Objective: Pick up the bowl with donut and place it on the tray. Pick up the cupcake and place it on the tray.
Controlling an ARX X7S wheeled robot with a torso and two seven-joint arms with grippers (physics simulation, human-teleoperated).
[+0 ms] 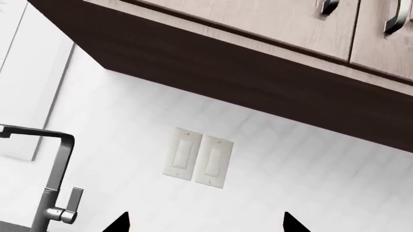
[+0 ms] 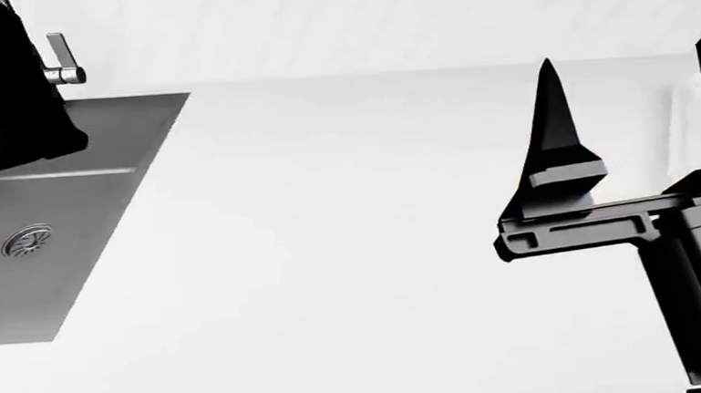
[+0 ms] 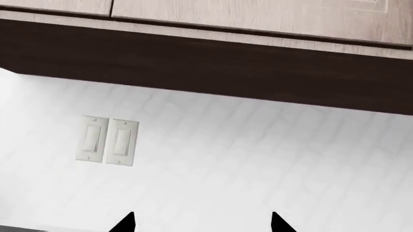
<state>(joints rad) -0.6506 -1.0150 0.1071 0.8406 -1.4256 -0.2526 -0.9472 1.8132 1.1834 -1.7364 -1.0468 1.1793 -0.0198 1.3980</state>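
Right end effector: matte black, two long tapering fingers w/ sharp pointed tips, faceted sides. Each finger widens to a stepped block at its base, grey highlight on the upper face. Below that, a flat black crossbar w/ rectangular slots and a notched end. Wrist housing dark grey to black, boxy, vertical ribbing on its side.

Left end effector: black angular mass, mostly cut off by frame edge, detail unreadable.

Wrist cams: only black triangular fingertips visible.
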